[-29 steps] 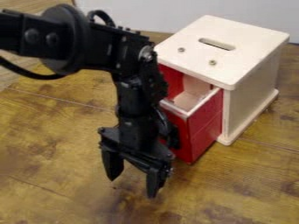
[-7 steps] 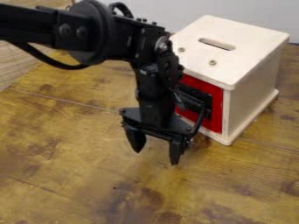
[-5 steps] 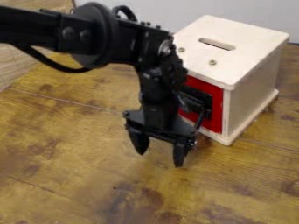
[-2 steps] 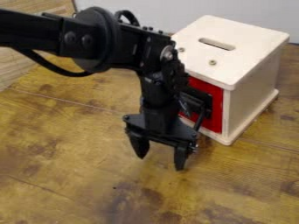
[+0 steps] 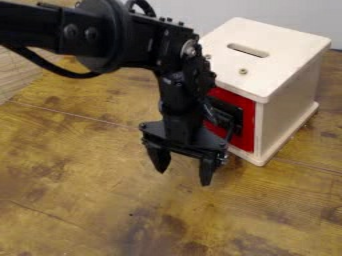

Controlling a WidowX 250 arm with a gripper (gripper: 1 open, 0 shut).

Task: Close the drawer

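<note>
The red drawer point(image 5: 229, 120) sits pushed into the cream-white cabinet point(image 5: 274, 75), its red front about level with the cabinet's front face. Its black wire loop handle point(image 5: 230, 122) sticks out toward my arm. My black gripper point(image 5: 182, 169) hangs just in front of the drawer, fingers pointing down at the wooden table, open and empty. My arm hides the left part of the drawer front.
The cabinet has a slot in its top point(image 5: 249, 48) and stands at the back right of the worn wooden table point(image 5: 80, 200). My black arm point(image 5: 94, 40) reaches in from the upper left.
Since the earliest frame the drawer has gone from pulled out to pushed in. In the last second my gripper has shifted only slightly in front of the drawer.
</note>
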